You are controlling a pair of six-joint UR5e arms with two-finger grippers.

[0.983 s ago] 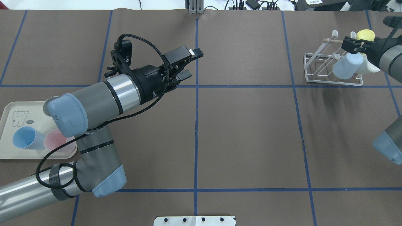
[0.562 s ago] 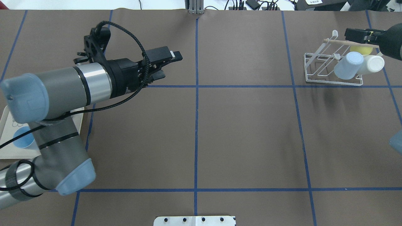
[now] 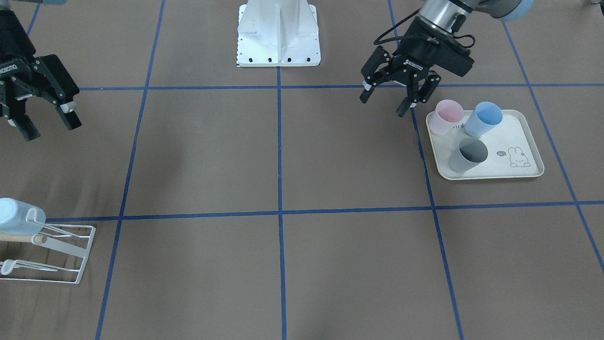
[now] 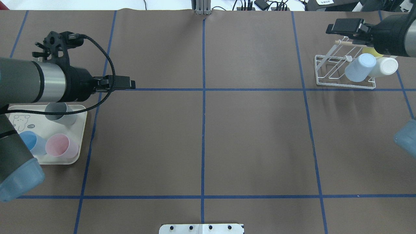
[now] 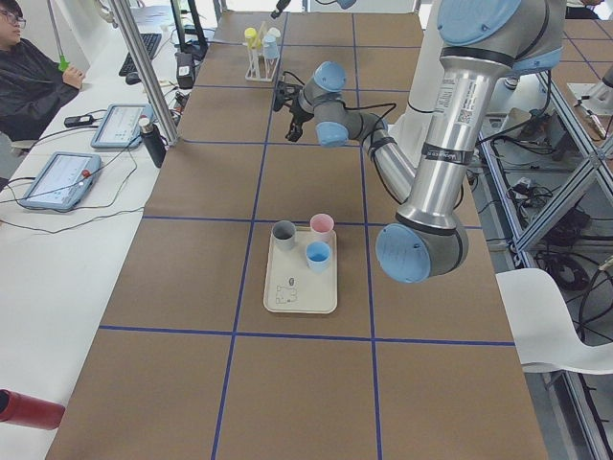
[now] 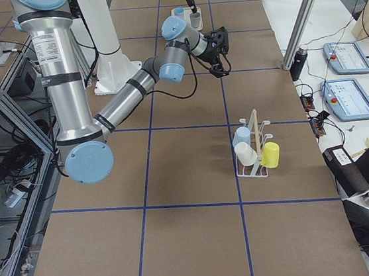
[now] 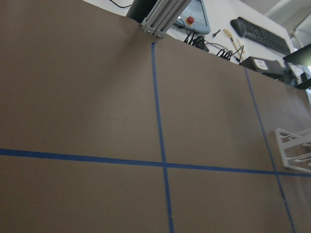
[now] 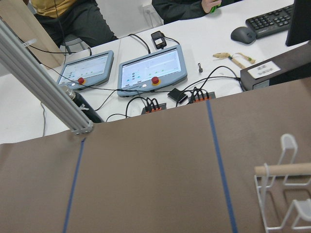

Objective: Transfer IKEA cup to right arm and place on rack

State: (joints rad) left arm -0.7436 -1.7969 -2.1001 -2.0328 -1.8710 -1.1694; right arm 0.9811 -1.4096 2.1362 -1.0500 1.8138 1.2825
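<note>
The white wire rack (image 4: pixel 328 79) with its wooden dowel stands at the far right. It holds a pale blue cup (image 4: pixel 357 66), a white cup (image 4: pixel 386 66) and a yellow cup (image 4: pixel 370 51). My right gripper (image 4: pixel 344 26) hovers open and empty high up, on the near side of the rack; it shows open in the front view (image 3: pixel 49 128). My left gripper (image 3: pixel 383 104) is open and empty, just beside the cream tray (image 3: pixel 519 141). The tray carries a pink cup (image 3: pixel 446 116), a blue cup (image 3: pixel 483 118) and a grey cup (image 3: pixel 468 154).
The brown table cover carries blue tape grid lines. The robot's white base (image 3: pixel 278 33) sits at the near middle edge. Operators' tablets and cables (image 8: pixel 150 70) lie beyond the far edge. The rack's corner (image 7: pixel 294 150) shows in the left wrist view.
My left arm has swung back from the table's middle to beside the tray, gripper open. My right gripper has drawn away from the pale blue cup, which stays on the rack.
</note>
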